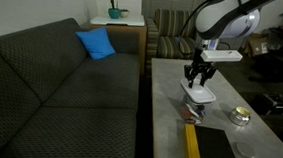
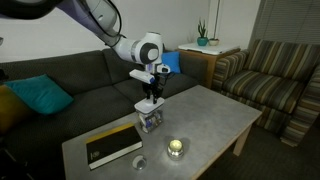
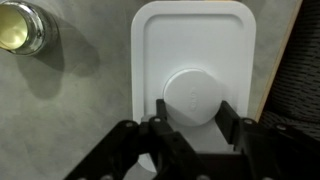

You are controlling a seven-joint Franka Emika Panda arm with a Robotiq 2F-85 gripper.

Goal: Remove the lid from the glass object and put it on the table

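The white lid (image 3: 190, 45) fills the middle of the wrist view, with a round knob on its top. My gripper (image 3: 193, 108) is straight above it, and both fingers press against the sides of the knob. In both exterior views the lid (image 1: 200, 94) (image 2: 149, 104) is level, on or just above the glass object (image 1: 191, 112) (image 2: 150, 122), which stands on the grey table (image 1: 172, 76) (image 2: 215, 112). I cannot tell whether the lid still rests on the glass. From the wrist the glass is hidden under the lid.
A small round yellowish-topped item (image 1: 240, 116) (image 2: 176, 149) (image 3: 20, 27) stands near the lid. A black and yellow book (image 1: 212, 152) (image 2: 112, 146) lies on the table, with a faint clear lid (image 2: 140, 162) beside it. A dark couch (image 1: 60, 93) runs along the table.
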